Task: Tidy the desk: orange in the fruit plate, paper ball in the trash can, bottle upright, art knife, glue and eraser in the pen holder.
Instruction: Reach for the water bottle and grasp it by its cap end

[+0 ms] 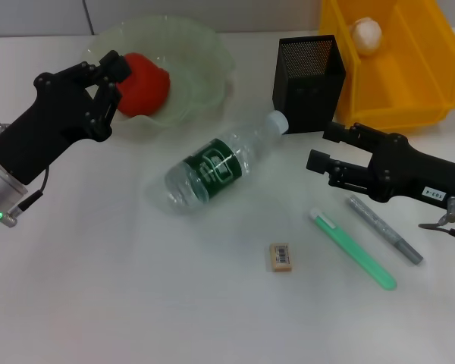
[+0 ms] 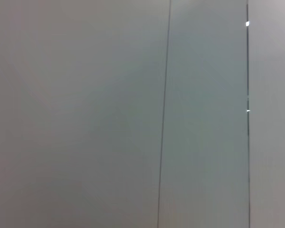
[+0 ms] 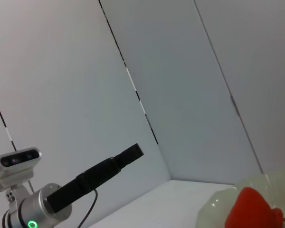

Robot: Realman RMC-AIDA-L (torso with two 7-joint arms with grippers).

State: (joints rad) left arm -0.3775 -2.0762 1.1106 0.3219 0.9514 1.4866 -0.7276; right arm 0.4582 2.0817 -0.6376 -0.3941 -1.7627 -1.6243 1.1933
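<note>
Eraser [image 1: 280, 256] and bottle [image 1: 221, 164] only overhead

The left wrist view is filled by a plain grey wall [image 2: 85, 114], flat and unmarked. A thin dark seam [image 2: 164, 114] runs the whole height of the view, leaning slightly as it goes. A second, darker seam [image 2: 248, 123] runs parallel to it nearer one edge, dividing off a narrow, paler panel [image 2: 271, 114] beyond. Two small bright glints [image 2: 247, 23] sit on that darker seam, one near its end and one about halfway along. The surface between the two seams looks a touch cooler in tone than the wide stretch on the other side.
</note>
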